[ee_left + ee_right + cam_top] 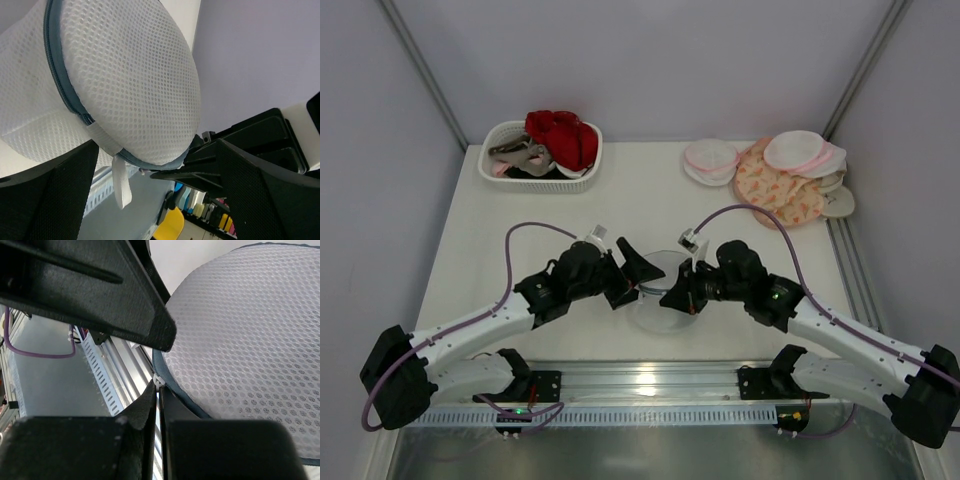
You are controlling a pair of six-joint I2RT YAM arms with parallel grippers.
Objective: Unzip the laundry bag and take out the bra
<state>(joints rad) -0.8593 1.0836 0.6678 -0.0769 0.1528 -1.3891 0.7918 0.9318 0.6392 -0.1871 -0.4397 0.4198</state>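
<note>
White laminate covers the table (650, 200), boxed in by pale grey walls (650, 60), with metal posts (425, 75) rising at the far corners. At the far left corner sits a white slotted basket (535, 180) with a red garment (563, 135) heaped in it. Near the middle of the near edge, the left gripper (632, 275) is spread wide, a finger (45, 200) on either side of the bag (660, 295). The bag's grey zipper rim (60, 85) looks zipped, and its contents cannot be made out through the mesh. The right gripper (682, 292) is clenched on a small white tab (159, 380) at that rim. Round pouches (775, 170), pink-rimmed and peach, pile at the far right corner. An aluminium rail (650, 382) lines the near edge.
</note>
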